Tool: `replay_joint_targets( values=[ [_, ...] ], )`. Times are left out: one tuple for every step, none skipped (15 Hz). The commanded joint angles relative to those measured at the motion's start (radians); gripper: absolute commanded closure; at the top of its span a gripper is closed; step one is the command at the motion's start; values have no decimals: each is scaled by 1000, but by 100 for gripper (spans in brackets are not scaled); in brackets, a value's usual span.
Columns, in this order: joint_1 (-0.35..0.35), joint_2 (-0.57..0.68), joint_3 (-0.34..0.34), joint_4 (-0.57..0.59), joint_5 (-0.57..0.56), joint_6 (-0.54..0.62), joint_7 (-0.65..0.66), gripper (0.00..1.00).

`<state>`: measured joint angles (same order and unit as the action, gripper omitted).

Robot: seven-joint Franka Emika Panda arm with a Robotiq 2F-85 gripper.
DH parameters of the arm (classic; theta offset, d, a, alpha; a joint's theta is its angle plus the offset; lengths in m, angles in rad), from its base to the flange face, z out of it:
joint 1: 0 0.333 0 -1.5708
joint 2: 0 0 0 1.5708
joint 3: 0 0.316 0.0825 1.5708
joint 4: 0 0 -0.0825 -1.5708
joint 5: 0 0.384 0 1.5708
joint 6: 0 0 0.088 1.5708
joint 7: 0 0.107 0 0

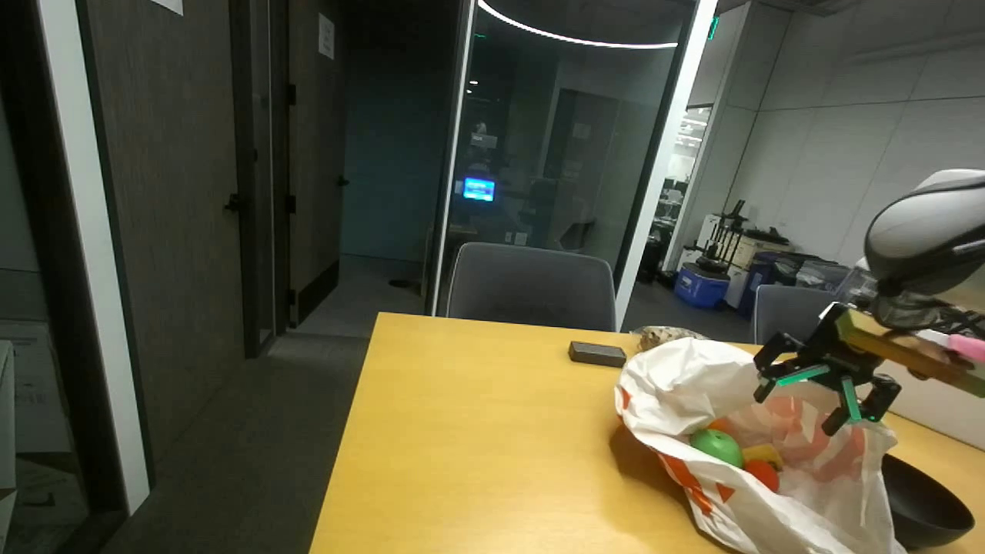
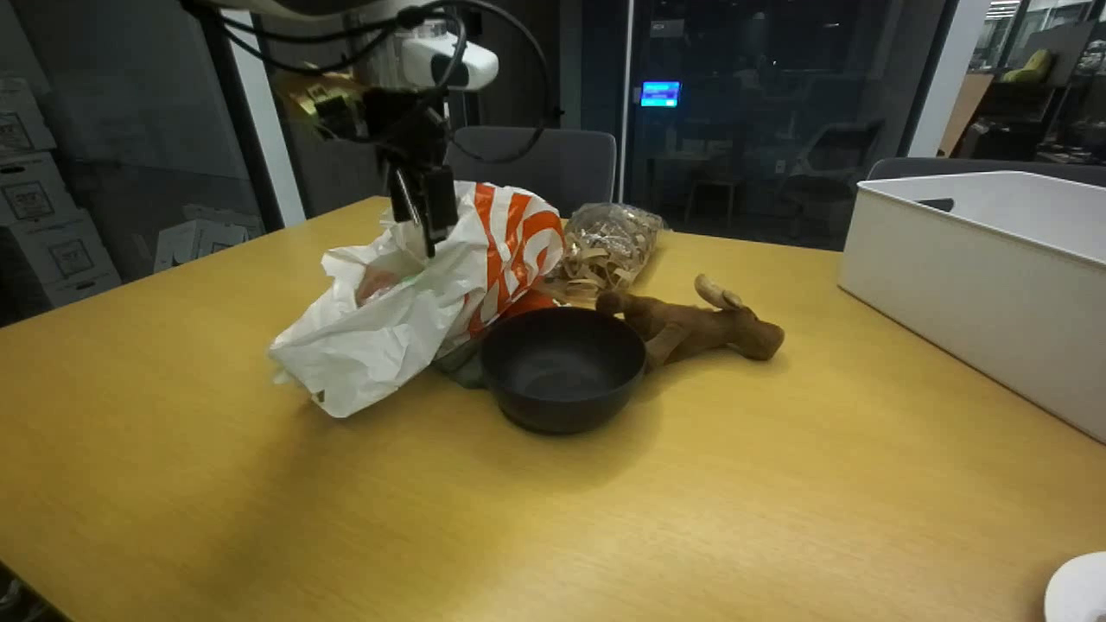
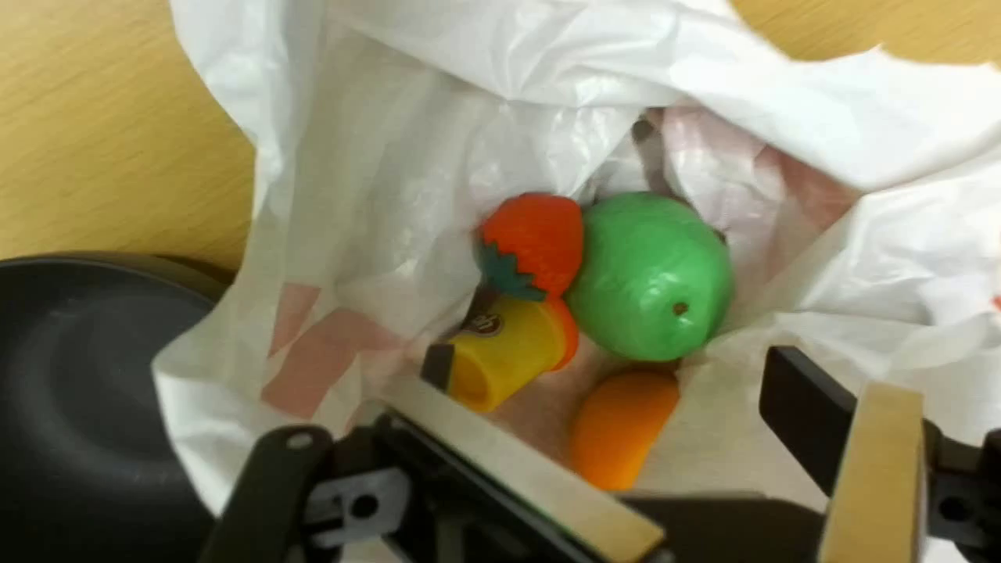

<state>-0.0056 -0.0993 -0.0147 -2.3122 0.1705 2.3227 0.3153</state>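
My gripper (image 1: 796,412) is open and empty over the mouth of a crumpled white plastic bag (image 1: 677,385) with orange lettering. It also shows in an exterior view (image 2: 428,229) above the same bag (image 2: 371,337). In the wrist view the open jaws (image 3: 618,379) are above the bag's inside. There lie a green toy fruit (image 3: 653,274), a red strawberry (image 3: 539,238) with dark green leaves, a yellow tub (image 3: 508,348) with an orange rim and an orange rounded piece (image 3: 622,430). One fingertip overlaps the tub's end in view; I cannot tell whether they touch.
A black bowl (image 2: 562,371) stands beside the bag. A brown plush animal (image 2: 700,328) lies behind it, near a clear bag of tan strips (image 2: 605,250). A white bin (image 2: 968,276) stands on the table (image 2: 553,518). A dark block (image 1: 597,354) lies at the table's edge.
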Motion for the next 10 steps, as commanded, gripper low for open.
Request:
replay_joint_targets(
  values=[
    [-11, -172, -66, -37, 203, -131, -269, 0],
    [-16, -200, -99, -36, 261, -161, -328, 0],
    [-21, -223, -129, -36, 315, -188, -368, 0],
    [-32, -244, -160, -37, 360, -206, -388, 0],
    [-47, -258, -189, -35, 396, -220, -392, 0],
    [-64, -266, -210, -36, 424, -211, -383, 0],
    [-82, -265, -227, -32, 443, -192, -366, 0],
    [-101, -259, -235, -31, 455, -157, -349, 0],
    [-117, -249, -240, -28, 466, -118, -337, 0],
    [-132, -230, -240, -22, 471, -70, -325, 0]
  ],
)
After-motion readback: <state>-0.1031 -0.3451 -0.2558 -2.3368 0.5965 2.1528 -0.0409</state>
